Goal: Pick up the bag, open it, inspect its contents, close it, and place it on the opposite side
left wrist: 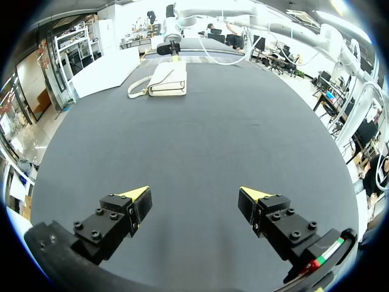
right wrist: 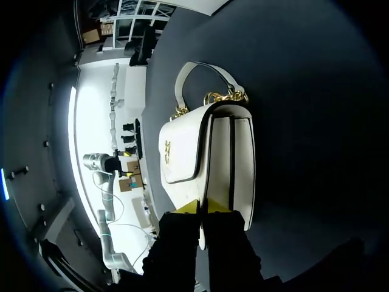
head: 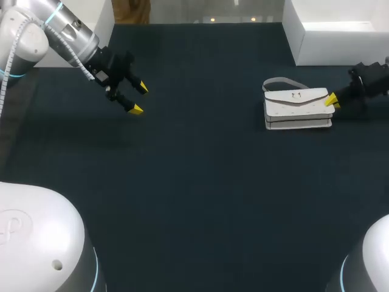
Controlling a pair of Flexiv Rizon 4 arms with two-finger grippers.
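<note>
The white handbag (head: 298, 109) of smooth, leather-like material lies flat on the worktop in the upper right of the head view. It is a boxy rectangle with a pointed flap folded over its front. A small metal clasp sits on the flap. In the right wrist view its end shows stacked panels edged in dark piping, like layered compartments. A short white strap (right wrist: 197, 73) arches from the end farthest from the right tool, joined to the body by gold chain links (right wrist: 226, 97).

The right tool (head: 332, 101) comes in from the right edge of the head view and meets the upper right corner of the bag. In its own wrist view it sits against the near end of the handbag (right wrist: 206, 158). It pinches a layer there.

The worktop (head: 200, 182) is dark, matte and cloth-like. A smooth white block (head: 340, 36) stands behind the bag, in the upper right corner.

The left tool (head: 137, 98) hangs in the upper left, well apart from the bag. Its black fingers (left wrist: 121, 213) are spread wide with nothing between them.
</note>
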